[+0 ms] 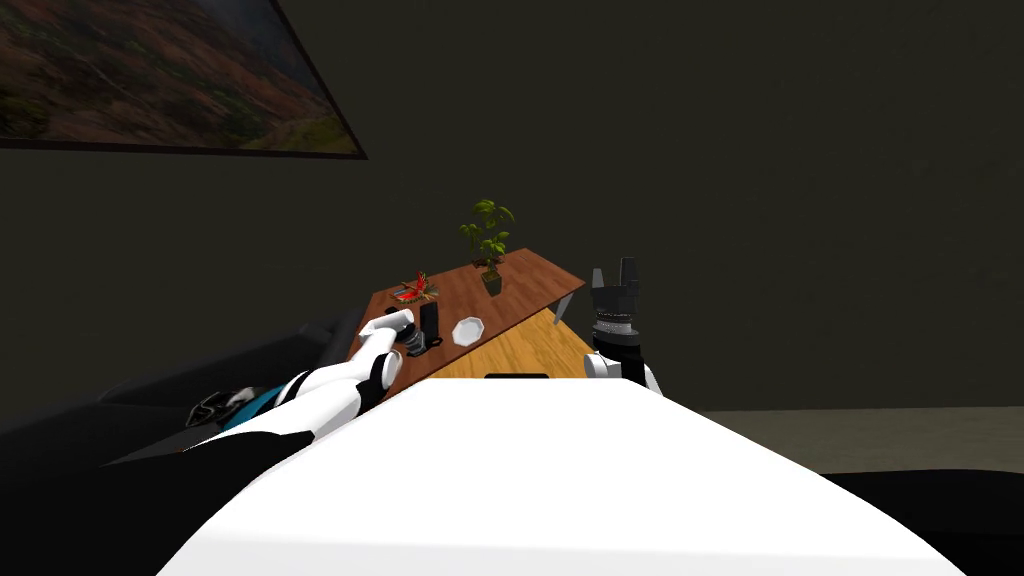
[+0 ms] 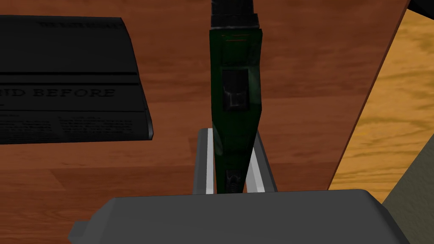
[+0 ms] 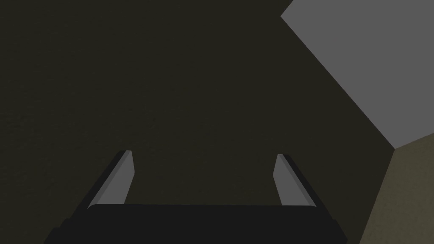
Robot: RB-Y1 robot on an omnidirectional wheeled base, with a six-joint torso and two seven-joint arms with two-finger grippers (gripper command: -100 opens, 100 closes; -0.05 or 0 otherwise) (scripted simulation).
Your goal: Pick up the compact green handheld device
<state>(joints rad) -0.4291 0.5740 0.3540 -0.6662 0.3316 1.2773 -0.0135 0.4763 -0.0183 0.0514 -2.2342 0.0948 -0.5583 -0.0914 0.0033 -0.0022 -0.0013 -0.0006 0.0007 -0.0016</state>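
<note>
Grips the dark green handheld device (image 2: 235, 97) in the left gripper (image 2: 232, 132), both fingers (image 2: 209, 161) pressed to its narrow lower end. Holds it upright at the brown wooden table (image 2: 318, 84), near the edge by the lighter wood floor (image 2: 394, 106); can't tell if it touches the top. Sees a black printed book (image 2: 68, 80) just beside it, a white dish (image 1: 468, 330) near, a potted plant (image 1: 489, 245) farther back. Holds the right gripper (image 1: 615, 272) raised beside the table, fingers spread wide, gripping nothing.
</note>
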